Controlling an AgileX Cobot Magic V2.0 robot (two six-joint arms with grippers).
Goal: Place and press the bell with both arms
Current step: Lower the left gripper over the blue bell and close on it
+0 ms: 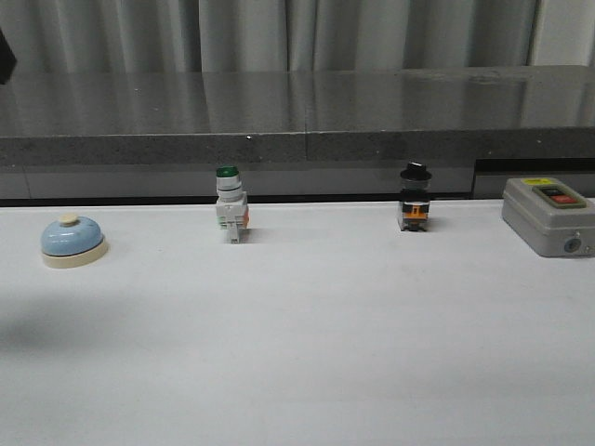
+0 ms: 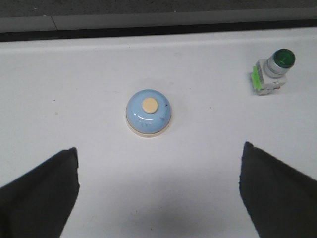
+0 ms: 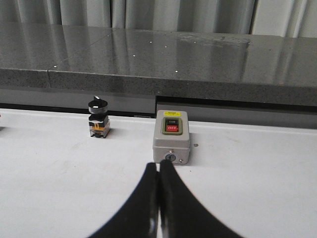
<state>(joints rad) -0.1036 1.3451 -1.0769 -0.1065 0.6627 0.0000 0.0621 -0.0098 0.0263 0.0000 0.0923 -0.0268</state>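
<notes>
The light-blue bell (image 1: 72, 240) with a cream base and knob stands on the white table at the far left. It also shows in the left wrist view (image 2: 148, 112), seen from above. My left gripper (image 2: 158, 163) hangs above the table with its two dark fingers (image 2: 42, 191) spread wide and nothing between them; the bell lies a little beyond the fingertips. My right gripper (image 3: 158, 166) is shut and empty, its tips close in front of the grey box. Only a dark tip of the left gripper shows in the front view, at the upper left edge.
A green-capped white push-button switch (image 1: 231, 204) stands at the table's back, left of centre, and also shows in the left wrist view (image 2: 273, 71). A black-knobbed switch (image 1: 415, 199) stands right of centre. A grey box with red and black buttons (image 1: 548, 214) sits far right. A dark stone ledge (image 1: 297, 121) runs behind.
</notes>
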